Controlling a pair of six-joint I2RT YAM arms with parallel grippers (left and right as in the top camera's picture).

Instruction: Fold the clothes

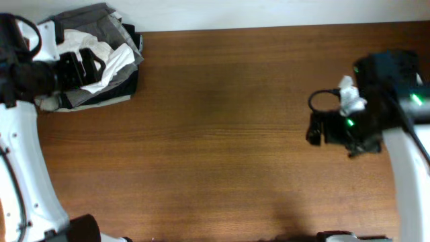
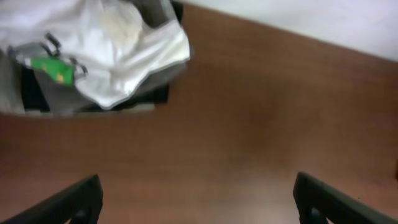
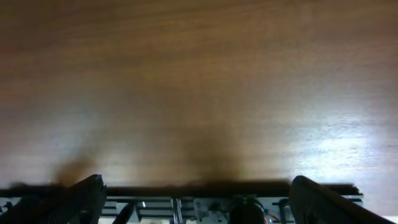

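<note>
Overhead: T-shirt point(image 1: 113, 62) at table point(image 1: 222, 134) corner.

One thin white short-sleeved T-shirt point(image 1: 109, 62), upper left. One small green label point(image 2: 52, 68). Grey and dark garments point(image 1: 94, 17) beneath, number unclear. One brown wooden desk point(image 1: 222, 134). Two black pincers: left pincer point(image 2: 199, 202), right pincer point(image 3: 198, 198).

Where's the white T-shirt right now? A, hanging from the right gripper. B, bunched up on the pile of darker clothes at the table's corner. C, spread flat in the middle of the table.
B: the white T-shirt lies crumpled on top of the pile of grey and dark garments at the corner of the table.
</note>
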